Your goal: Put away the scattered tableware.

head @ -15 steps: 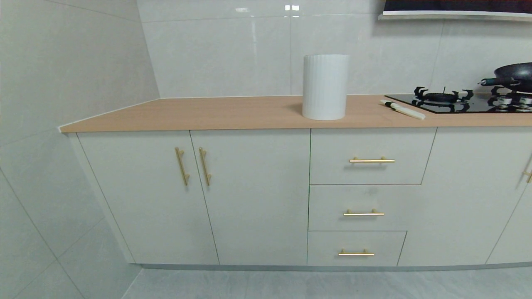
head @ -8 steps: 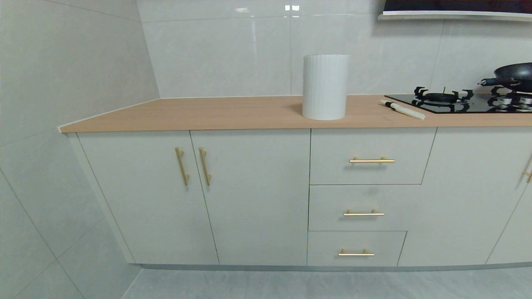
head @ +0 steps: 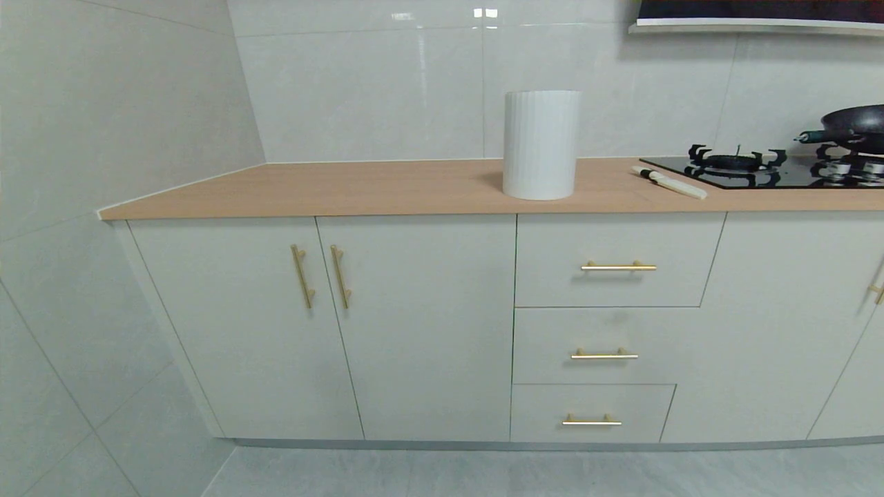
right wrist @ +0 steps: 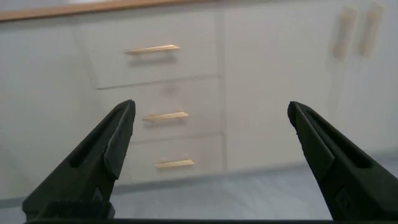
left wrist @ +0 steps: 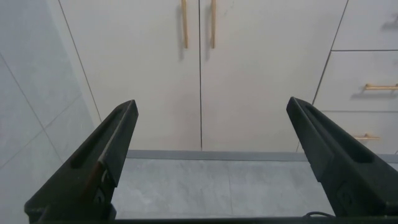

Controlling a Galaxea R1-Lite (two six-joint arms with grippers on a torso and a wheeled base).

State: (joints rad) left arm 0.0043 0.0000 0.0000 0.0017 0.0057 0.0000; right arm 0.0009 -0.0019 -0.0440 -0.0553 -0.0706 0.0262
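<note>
Currently, the slim cream-white utensil with a black band (head: 668,181) lies flat on the light wooden countertop (head: 387,188). It rests at the near left corner of the black glass gas hob (head: 760,176). It is to the right of the upright white ribbed cylindrical holder (head: 540,145) and apart from it.

Utensil and holder lie exactly where they did one second ago.

The left gripper (left wrist: 211,162) is spread wide and empty, low before the pale double cabinet doors (left wrist: 261,74). The right gripper (right wrist: 211,155) is likewise spread wide and empty, facing the brass-handled drawer stack (right wrist: 152,81).
</note>
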